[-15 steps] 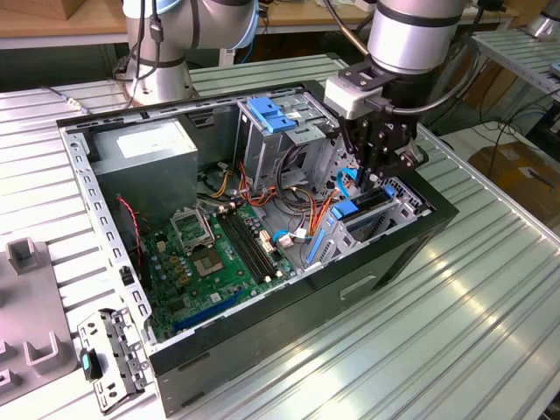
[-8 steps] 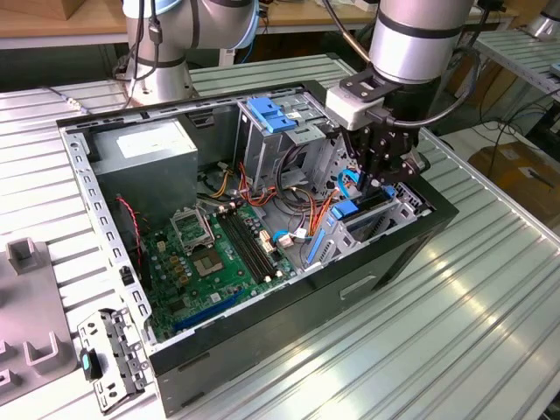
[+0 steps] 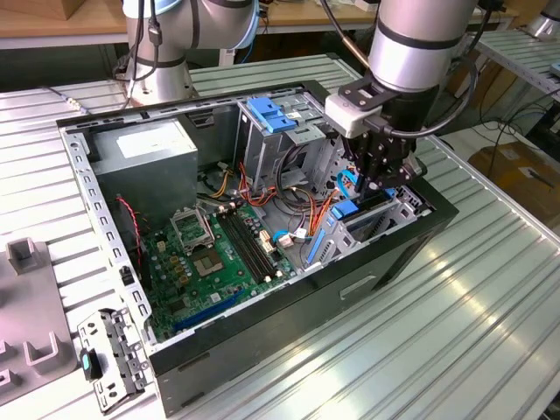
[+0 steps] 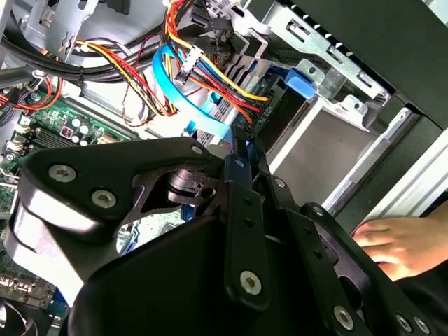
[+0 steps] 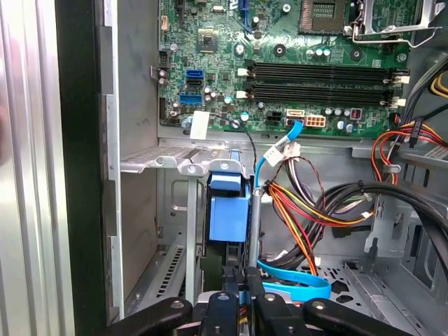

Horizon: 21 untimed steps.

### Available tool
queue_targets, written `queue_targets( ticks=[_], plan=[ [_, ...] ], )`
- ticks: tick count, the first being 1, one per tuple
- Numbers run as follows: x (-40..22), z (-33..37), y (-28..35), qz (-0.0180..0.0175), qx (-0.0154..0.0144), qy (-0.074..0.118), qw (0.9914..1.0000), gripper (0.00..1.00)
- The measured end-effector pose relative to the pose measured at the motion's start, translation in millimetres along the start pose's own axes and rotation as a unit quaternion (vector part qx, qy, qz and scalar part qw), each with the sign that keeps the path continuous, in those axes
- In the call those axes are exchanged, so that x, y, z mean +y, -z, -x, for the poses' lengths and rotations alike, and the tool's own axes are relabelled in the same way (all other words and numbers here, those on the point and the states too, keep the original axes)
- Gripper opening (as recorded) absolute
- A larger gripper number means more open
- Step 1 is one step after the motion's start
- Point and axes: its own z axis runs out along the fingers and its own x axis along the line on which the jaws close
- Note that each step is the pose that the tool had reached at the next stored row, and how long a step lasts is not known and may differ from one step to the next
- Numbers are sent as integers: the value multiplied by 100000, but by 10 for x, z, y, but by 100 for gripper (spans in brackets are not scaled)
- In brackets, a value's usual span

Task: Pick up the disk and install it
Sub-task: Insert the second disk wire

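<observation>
The disk [image 3: 359, 210], a dark drive in a bright blue carrier frame, stands on edge in the drive bay at the open computer case's corner on the exterior view's right. Its blue frame shows in the first wrist view [image 5: 229, 217], and its blue tab [image 4: 301, 77] in the second. My gripper [image 3: 372, 186] hangs straight over the disk, its thin black fingers pressed together [image 4: 241, 147] [image 5: 241, 283] at the disk's upper edge. Nothing shows held between them. Whether the tips touch the disk I cannot tell.
A light-blue cable [image 5: 294, 280] and a bundle of coloured wires [image 4: 210, 77] lie right beside the fingers. A grey cage with a blue handle [image 3: 271, 114], a power supply [image 3: 144, 149] and the motherboard [image 3: 214, 254] fill the case. A person's hand [image 4: 392, 241] rests outside the case wall.
</observation>
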Motion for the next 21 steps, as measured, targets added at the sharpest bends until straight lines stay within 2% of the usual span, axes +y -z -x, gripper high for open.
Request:
queue_targets(
  ticks=[5, 10, 16, 17, 18, 21],
  plan=[
    [1, -5, -3, -6, -126, -20, 100000, 16],
    [16, -17, -84, 4, -222, -42, 100000, 16],
    [17, -19, -98, -25, -333, -57, 99999, 17],
    [13, -20, -76, -25, -322, -54, 99999, 24],
    [5, -24, -25, -53, -298, -54, 100000, 24],
    [-6, -27, 38, -99, -288, -54, 100000, 24]
  ],
)
